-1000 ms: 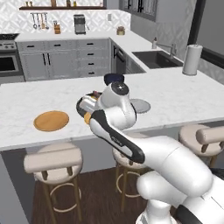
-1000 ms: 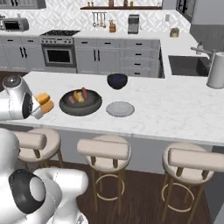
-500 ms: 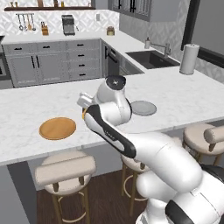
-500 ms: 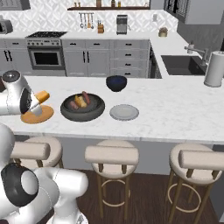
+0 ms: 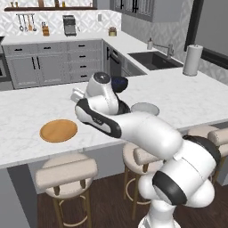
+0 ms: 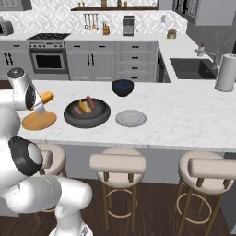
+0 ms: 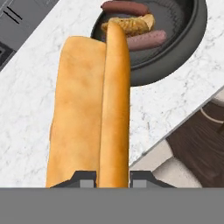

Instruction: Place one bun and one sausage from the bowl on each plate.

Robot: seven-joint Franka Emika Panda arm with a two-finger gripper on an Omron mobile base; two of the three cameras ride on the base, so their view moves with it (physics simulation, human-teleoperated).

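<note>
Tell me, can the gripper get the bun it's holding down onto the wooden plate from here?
Probably yes. The gripper, shut on the bun, hangs well up and short of the wooden plate, whose top looks bare; the bowl sits off to the side.

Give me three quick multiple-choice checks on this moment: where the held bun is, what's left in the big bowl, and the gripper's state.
1. The held bun is
A. in the air, short of the wooden plate
B. in the blue bowl
C. on the grey plate

2. The dark bowl holds
A. two buns only
B. two sausages and one bun
C. nothing

3. The gripper is
A. open
B. shut on the bun
C. shut on a sausage

Answers: 1 A, the left base view shows it short of the wooden plate. 2 B, the hand view shows them. 3 B, the bun rises between the fingertips.
</note>
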